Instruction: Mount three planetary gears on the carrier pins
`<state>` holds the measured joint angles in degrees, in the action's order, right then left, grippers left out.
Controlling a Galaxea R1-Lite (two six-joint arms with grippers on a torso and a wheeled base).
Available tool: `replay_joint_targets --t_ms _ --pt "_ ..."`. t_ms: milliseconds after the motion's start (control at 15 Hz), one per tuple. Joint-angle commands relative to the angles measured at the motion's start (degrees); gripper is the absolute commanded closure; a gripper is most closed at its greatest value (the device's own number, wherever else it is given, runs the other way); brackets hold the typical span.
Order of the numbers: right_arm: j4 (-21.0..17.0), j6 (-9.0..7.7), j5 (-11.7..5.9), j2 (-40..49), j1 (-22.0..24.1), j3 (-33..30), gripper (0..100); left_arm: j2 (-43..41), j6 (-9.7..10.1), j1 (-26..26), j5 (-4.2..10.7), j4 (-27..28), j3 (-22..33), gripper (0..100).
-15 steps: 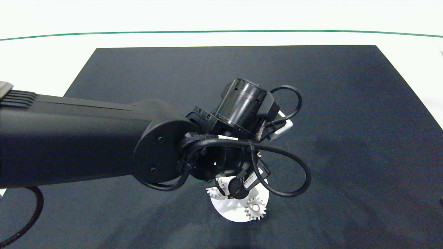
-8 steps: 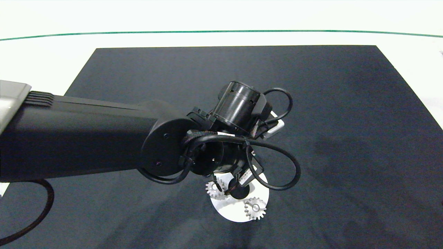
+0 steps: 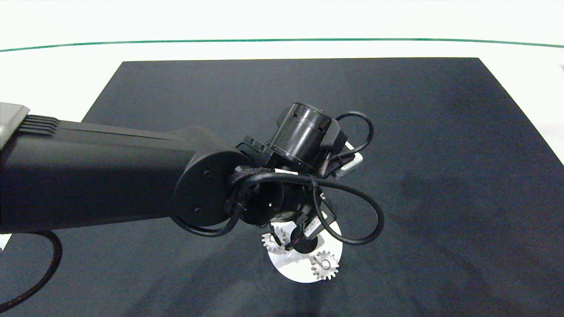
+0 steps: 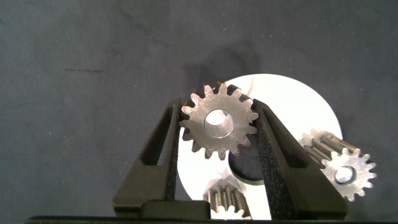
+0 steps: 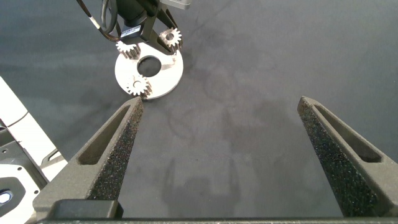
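Left arm [image 3: 110, 176] and its cable loops [image 3: 352, 211] overhang the white disc [image 3: 291, 270] from the left; dark mat [image 3: 440, 154] right of it lies bare for approach.

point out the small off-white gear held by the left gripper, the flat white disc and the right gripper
small off-white gear [image 4: 219, 122], left wrist view, face beside bore
flat white disc [image 4: 311, 109], left wrist view, bare rim
right gripper [image 5: 227, 149], right wrist view, midway between fingertips

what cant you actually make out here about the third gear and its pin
- Head view: the left arm covers the third gear and the far side of the disc.
- Left wrist view: that gear, between the left gripper's jaws, hides its pin, so seating is unclear.
- Right wrist view: too small to tell.
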<state>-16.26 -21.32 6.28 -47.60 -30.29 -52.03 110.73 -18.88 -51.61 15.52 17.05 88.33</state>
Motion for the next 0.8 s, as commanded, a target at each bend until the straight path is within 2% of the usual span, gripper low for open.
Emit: replay_joint_targets --t_ms 67,533,800 --pt "-0.09 -0.12 0.05 0.14 -0.03 0.0 0 0.1 -0.01 -0.15 0.13 0.08 0.0 81" --pt "-0.09 -0.12 0.4 0.32 -0.03 0.0 0 0.19 0.07 -0.24 0.13 0.08 -0.27 81" --pt "-0.09 -0.12 0.4 0.41 -0.03 -0.09 0 0.45 0.95 -1.03 0.13 0.08 -0.88 81"
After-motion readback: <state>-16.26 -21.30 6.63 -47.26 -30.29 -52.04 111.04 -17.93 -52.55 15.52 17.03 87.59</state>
